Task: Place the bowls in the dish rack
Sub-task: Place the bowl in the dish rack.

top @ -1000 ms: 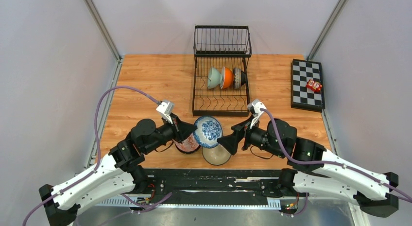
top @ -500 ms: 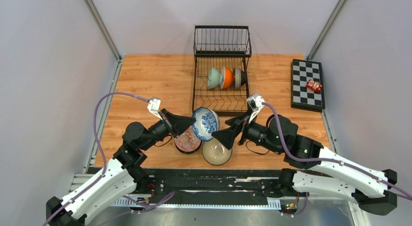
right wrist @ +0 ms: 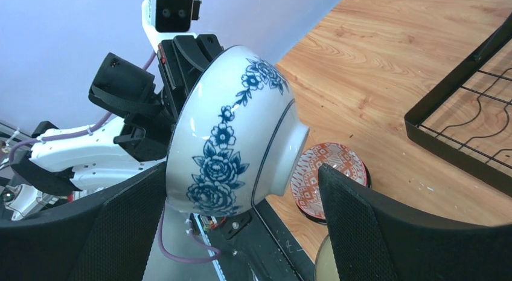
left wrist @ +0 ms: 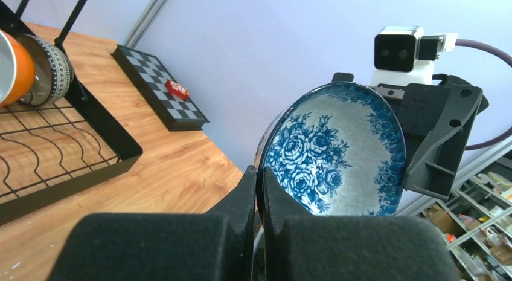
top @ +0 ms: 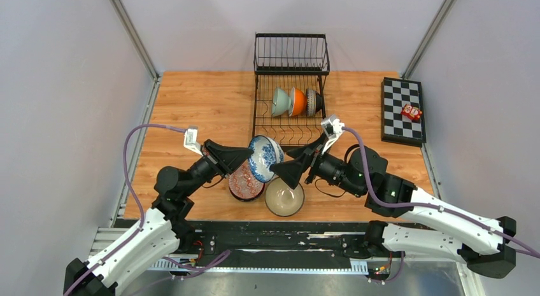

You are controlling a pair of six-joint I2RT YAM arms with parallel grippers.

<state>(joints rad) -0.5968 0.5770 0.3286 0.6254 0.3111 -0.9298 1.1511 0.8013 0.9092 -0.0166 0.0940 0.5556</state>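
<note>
I'm pinching the rim of the blue-and-white bowl (right wrist: 229,142) with my left fingers (left wrist: 238,202), presenting its foot toward the gap between my wide-spread right fingers (right wrist: 386,232), so they can take it for the dish rack (top: 257,111).

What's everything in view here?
blue-and-white bowl: one, held up between the arms
red-patterned bowl: one, on the table, near edge
cream bowl: one, beside it
racked bowls: three, pale green, orange, dark patterned, in the dish rack
dish rack: one, black wire, far middle
checkered board: one, black-and-white, far right
small red object: one, on the board
table: one, wooden
left fingers: shut on the blue-and-white bowl's rim
right fingers: open, either side of that bowl
</note>
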